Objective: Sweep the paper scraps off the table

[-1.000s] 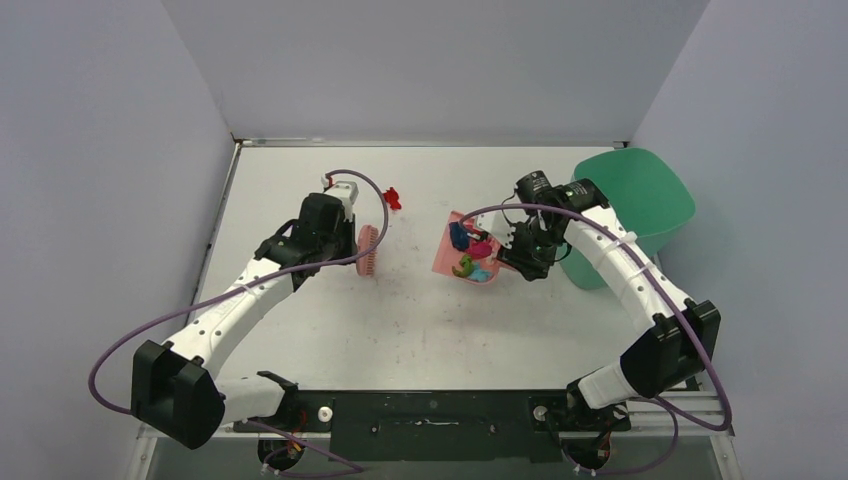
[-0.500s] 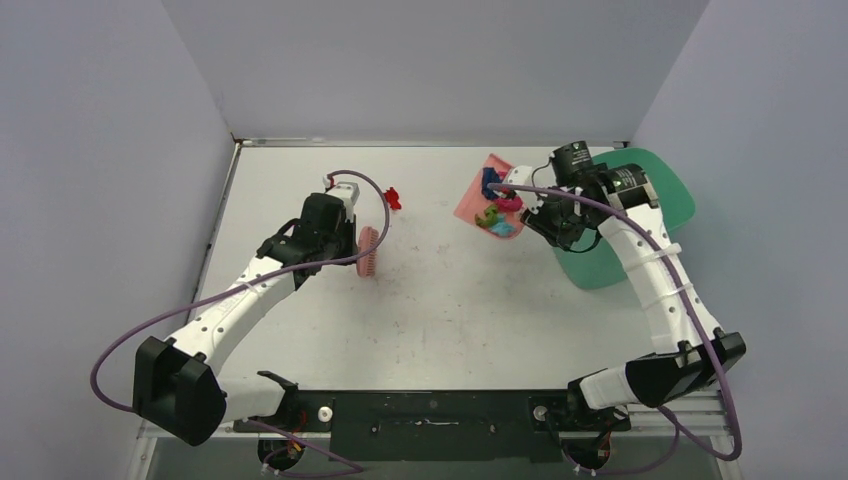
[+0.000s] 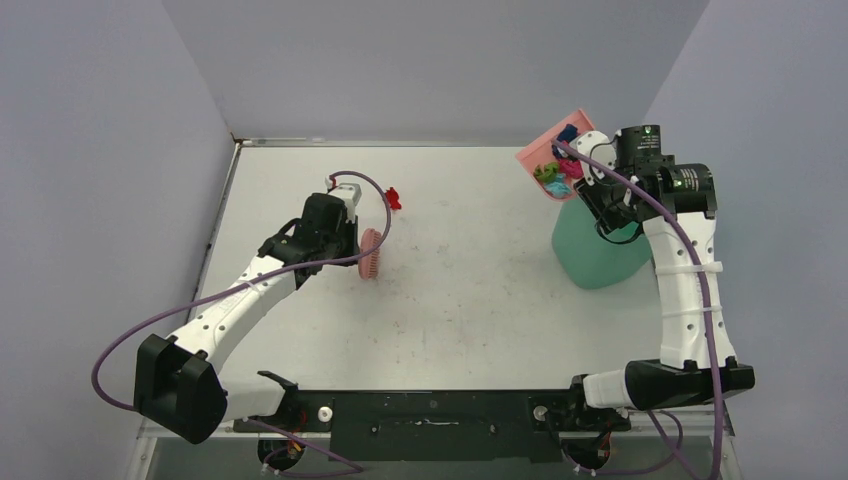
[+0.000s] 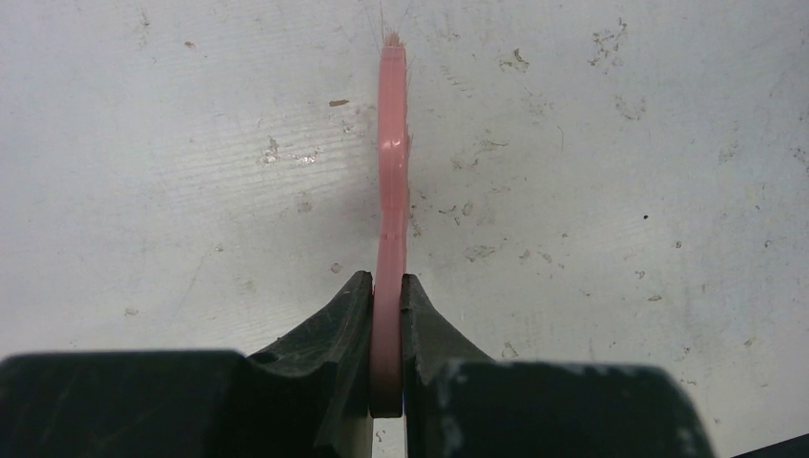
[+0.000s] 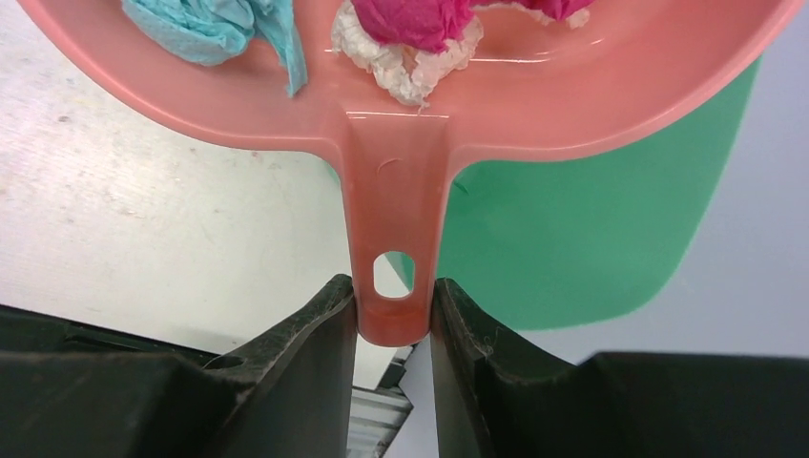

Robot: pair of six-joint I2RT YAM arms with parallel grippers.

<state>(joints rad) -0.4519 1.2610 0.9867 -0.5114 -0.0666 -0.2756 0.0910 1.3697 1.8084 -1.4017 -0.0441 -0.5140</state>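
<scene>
**Top view.** L gripper (image 3: 350, 242), at 10 o'clock on table (image 3: 470, 320), is closed on pink brush (image 3: 368, 254); cannot tell if bristles touch the surface. 1 red scrap (image 3: 393, 198) lies loose on table at 11 o'clock, near brush. R gripper (image 3: 586, 166), at 2 o'clock, holds pink dustpan (image 3: 531, 156) raised by green bin (image 3: 600, 258); remaining paper scraps (image 3: 556, 180) sit in pan.

**L wrist view.** Jaws pinch brush (image 4: 390, 191) edge-on, no gap; bristle tip at 12 o'clock.

**R wrist view.** Jaws slightly apart, clamped on dustpan handle (image 5: 393, 210). Cyan, white and magenta scraps in pan at 12 o'clock; bin behind, at 3 o'clock.
</scene>
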